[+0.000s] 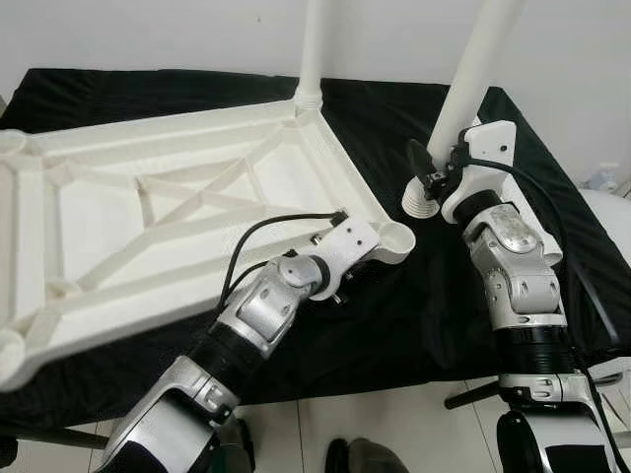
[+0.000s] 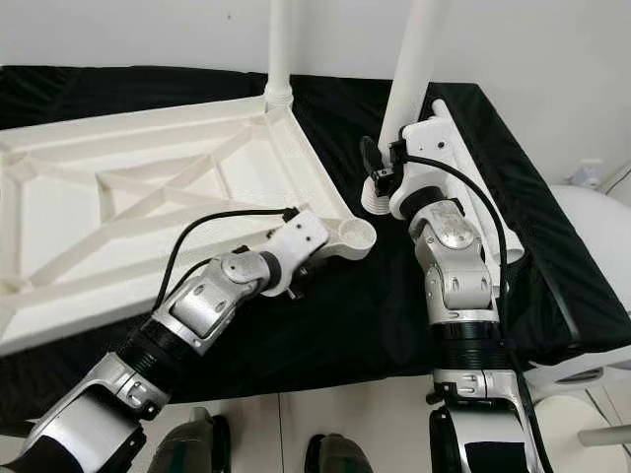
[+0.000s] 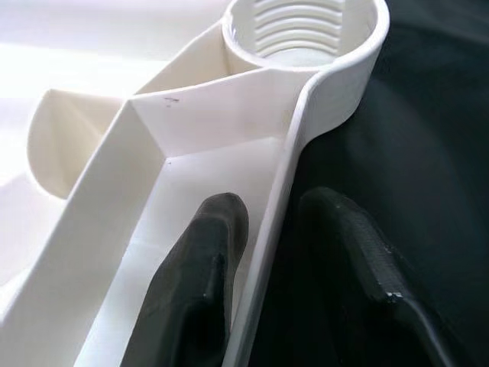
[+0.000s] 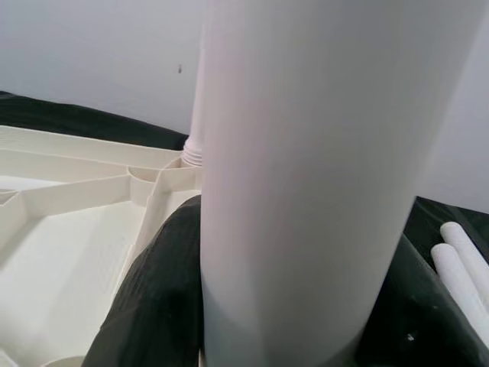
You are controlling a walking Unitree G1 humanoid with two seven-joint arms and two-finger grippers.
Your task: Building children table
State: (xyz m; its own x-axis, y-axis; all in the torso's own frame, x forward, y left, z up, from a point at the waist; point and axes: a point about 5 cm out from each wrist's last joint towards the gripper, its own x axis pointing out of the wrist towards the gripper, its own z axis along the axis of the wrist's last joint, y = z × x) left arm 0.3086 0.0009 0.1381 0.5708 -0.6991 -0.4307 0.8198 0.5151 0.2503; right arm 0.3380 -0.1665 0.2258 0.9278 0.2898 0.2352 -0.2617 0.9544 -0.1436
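Misalignment risk: right tool (image 1: 431, 169) clasps threaded leg (image 1: 471, 79) tilted beside empty socket (image 1: 396, 237); left tool (image 3: 267, 252) pinches tabletop rim (image 3: 263, 252), cross-threading likely.

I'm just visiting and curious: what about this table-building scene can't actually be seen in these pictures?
- Tops of the fitted leg and the held leg: cut off by the eye views' upper edge.
- Left end effector fingertips: hidden under its wrist in the eye views.
- Far side of the tabletop: cut off by the left edge.
- Spare legs: cropped at the right wrist view's edge.
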